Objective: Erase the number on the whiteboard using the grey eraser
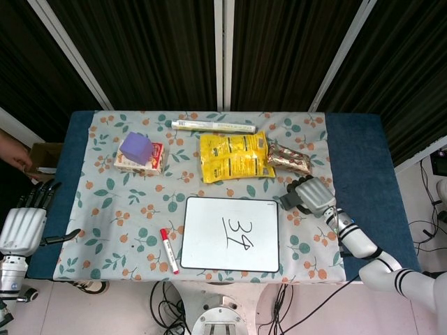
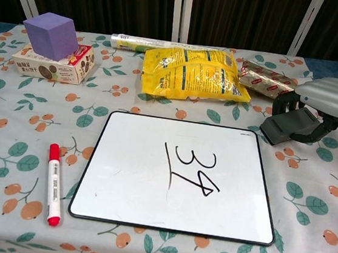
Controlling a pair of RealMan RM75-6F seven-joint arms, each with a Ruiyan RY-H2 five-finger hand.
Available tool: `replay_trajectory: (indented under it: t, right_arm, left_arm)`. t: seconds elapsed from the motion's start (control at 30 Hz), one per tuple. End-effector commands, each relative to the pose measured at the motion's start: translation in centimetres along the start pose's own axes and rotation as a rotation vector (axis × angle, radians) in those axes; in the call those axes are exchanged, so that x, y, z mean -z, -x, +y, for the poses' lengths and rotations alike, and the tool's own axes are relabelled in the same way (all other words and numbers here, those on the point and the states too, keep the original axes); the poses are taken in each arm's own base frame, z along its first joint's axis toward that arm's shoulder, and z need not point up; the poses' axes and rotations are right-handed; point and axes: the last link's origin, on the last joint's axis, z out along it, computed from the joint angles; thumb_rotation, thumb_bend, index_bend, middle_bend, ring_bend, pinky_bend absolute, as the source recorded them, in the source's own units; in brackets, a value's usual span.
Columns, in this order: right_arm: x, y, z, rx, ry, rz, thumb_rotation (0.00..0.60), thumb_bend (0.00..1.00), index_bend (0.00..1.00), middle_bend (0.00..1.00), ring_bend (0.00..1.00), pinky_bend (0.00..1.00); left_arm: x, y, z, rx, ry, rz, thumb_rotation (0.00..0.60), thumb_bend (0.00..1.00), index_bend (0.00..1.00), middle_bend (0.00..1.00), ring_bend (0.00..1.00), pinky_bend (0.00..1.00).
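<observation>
Fingers of my right hand curl down over the grey eraser, wrapping its long sides; the chest view shows the block flat on the cloth, so I judge it at most gripped, not yet raised. In the head view the same hand covers most of the eraser, leaving only its left end exposed.

The eraser sits just beside the whiteboard's upper right corner, not yet over the board. It reads as a light, rigid plastic block, probably with a soft felt face beneath; I expect little weight and no fragility, though the smooth shell could slip under a loose grasp. The best hold is across the narrow width, at mid-length, leaving the underside free and flat.

The number, "34" with a stroke beside it, lies right of the board's centre, wholly intact. The thin board rests loose on the flowered tablecloth and may slide under a hard wipe.

My left hand hangs off the table's left edge, fingers spread, holding nothing.

A red marker lies left of the board; a yellow snack bag lies behind it.
</observation>
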Motion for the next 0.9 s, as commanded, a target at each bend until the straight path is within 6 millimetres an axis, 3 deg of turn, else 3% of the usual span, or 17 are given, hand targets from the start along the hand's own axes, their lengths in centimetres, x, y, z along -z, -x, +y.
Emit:
replay_trajectory:
  t: [0.03,0.3,0.53,0.73,0.9]
  right_arm:
    - [0.0,-0.2,0.0,-0.008,-0.005,0.022,0.6,0.32,0.55,0.48,0.37,0.46]
    - [0.6,-1.8,0.1,-0.026,-0.033,0.12,0.6,0.38,0.65,0.56,0.47,0.56]
    - [2.3,-4.2,-0.9,-0.027,-0.095,0.185,0.6,0.38,0.74,0.62,0.53,0.62]
    - [4.0,-4.6,-4.1,-0.054,-0.204,0.134,0.6,0.38,0.81,0.68,0.59,0.69]
    - [4.7,-3.5,-7.5,-0.022,-0.3,0.08,0.6,0.38,0.87,0.72,0.62,0.73]
  left_arm:
    - [0.0,0.0,0.0,0.001,-0.001,0.0,0.307,0.0,0.0,0.03,0.02,0.13]
    - [0.1,0.0,0.0,0.004,0.002,0.003,0.309,0.0,0.0,0.03,0.02,0.13]
    - [0.2,0.0,0.1,0.008,0.005,0.005,0.305,0.0,0.0,0.03,0.02,0.14]
    - [0.2,0.0,0.0,0.011,0.003,0.007,0.309,0.0,0.0,0.03,0.02,0.14]
    - [0.4,0.0,-0.3,0.012,-0.003,0.01,0.307,0.0,0.0,0.03,0.02,0.13]
